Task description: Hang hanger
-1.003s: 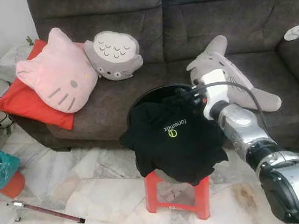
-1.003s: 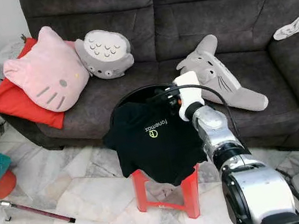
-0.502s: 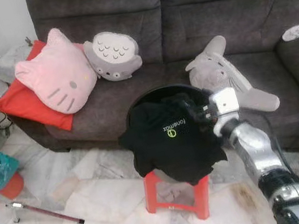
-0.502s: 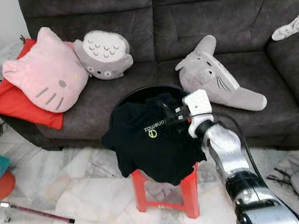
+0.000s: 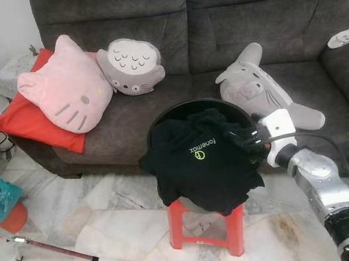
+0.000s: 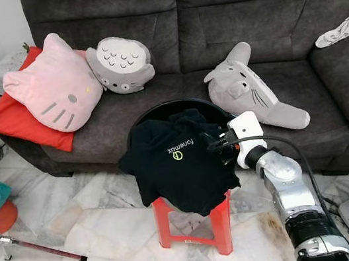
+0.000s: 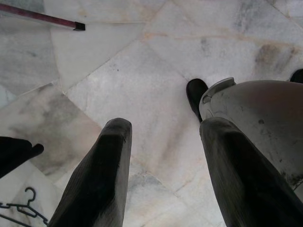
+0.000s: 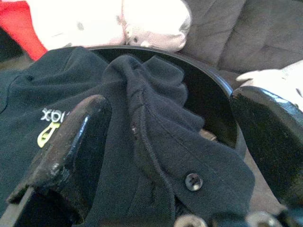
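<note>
Left hand (image 7: 163,175) idle over floor, fingers spread; hanger (image 7: 21,208) lies on the tiles beside it. Black shirt (image 5: 199,160) draped on red stool (image 5: 206,222) — right hand (image 8: 156,151) spread, straddling its collar (image 8: 147,109). Close squarely on the placket fold, not loose cloth.

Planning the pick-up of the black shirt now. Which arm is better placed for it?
Right. Its end effector is open at the black shirt draped over the basin on the red stool, fingers straddling the collar. The left end effector hangs over floor.

Black shirt (image 5: 200,163) over red stool (image 5: 206,222)
</note>
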Robot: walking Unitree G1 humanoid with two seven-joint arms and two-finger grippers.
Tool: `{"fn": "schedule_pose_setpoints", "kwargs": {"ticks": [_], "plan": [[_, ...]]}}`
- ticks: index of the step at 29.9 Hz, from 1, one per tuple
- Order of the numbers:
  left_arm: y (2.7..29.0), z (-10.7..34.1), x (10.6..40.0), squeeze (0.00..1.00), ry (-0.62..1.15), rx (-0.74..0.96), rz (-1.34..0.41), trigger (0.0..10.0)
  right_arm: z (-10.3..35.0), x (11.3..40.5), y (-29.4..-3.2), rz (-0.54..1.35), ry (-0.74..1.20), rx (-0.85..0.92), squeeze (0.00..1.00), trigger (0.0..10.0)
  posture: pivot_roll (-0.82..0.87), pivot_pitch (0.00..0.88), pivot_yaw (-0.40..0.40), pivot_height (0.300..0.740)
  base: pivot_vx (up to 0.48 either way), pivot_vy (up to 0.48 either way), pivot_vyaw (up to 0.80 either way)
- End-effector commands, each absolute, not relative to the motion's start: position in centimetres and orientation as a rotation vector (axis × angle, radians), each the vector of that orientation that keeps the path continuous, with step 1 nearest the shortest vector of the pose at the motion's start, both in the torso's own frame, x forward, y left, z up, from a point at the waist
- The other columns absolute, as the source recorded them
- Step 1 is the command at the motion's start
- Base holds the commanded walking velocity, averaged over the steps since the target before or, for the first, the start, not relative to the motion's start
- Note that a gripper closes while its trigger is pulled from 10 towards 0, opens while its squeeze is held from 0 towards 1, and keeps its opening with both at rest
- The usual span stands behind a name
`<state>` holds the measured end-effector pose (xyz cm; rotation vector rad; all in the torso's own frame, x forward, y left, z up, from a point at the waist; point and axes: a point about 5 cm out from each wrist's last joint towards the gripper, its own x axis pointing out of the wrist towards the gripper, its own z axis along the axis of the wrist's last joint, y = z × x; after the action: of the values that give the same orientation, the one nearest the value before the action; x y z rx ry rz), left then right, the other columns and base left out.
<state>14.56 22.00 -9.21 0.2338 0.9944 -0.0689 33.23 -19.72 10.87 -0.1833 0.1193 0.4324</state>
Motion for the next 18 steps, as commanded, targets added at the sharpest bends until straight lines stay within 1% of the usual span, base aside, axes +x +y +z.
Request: {"fn": "schedule_pose_setpoints", "kwargs": {"ticks": [1, 4, 13, 15, 17, 18], "plan": [[22.4, -9.3, 14.2, 0.0, 1.012, 0.234, -0.06, 10.0, 11.2, 33.4, -19.2, 0.498, 0.166, -0.22, 0.0, 10.0, -0.05, 0.026, 0.049, 0.74, 0.0, 0.0, 0.0], [22.4, -9.3, 14.2, 0.0, 1.012, 0.234, -0.06, 10.0, 11.4, 34.1, -19.5, 0.512, 0.228, -0.26, 0.0, 10.0, -0.05, 0.023, 0.051, 0.74, 0.0, 0.0, 0.0], [22.4, -9.3, 14.2, 0.0, 1.013, 0.232, -0.06, 10.0, 11.7, 34.9, -20.1, 0.471, 0.317, -0.281, 0.0, 10.0, -0.05, 0.025, 0.049, 0.74, 0.0, 0.0, 0.0], [22.4, -9.3, 14.2, 0.0, 1.013, 0.232, -0.059, 10.0, 11.8, 34.9, -20.1, 0.464, 0.312, -0.285, 0.0, 10.0, -0.04, 0.025, 0.047, 0.74, 0.0, 0.0, 0.0], [22.4, -9.3, 14.1, 0.0, 1.013, 0.232, -0.057, 10.0, 12.3, 34.9, -20.1, 0.432, 0.258, -0.256, 0.0, 10.0, -0.04, 0.026, 0.046, 0.74, 0.0, 0.0, 0.0], [22.4, -9.3, 14.1, 0.0, 1.012, 0.233, -0.055, 10.0, 12.9, 34.9, -20.1, 0.413, 0.193, -0.23, 0.0, 10.0, -0.04, 0.026, 0.046, 0.74, 0.0, 0.0, 0.0]]}}
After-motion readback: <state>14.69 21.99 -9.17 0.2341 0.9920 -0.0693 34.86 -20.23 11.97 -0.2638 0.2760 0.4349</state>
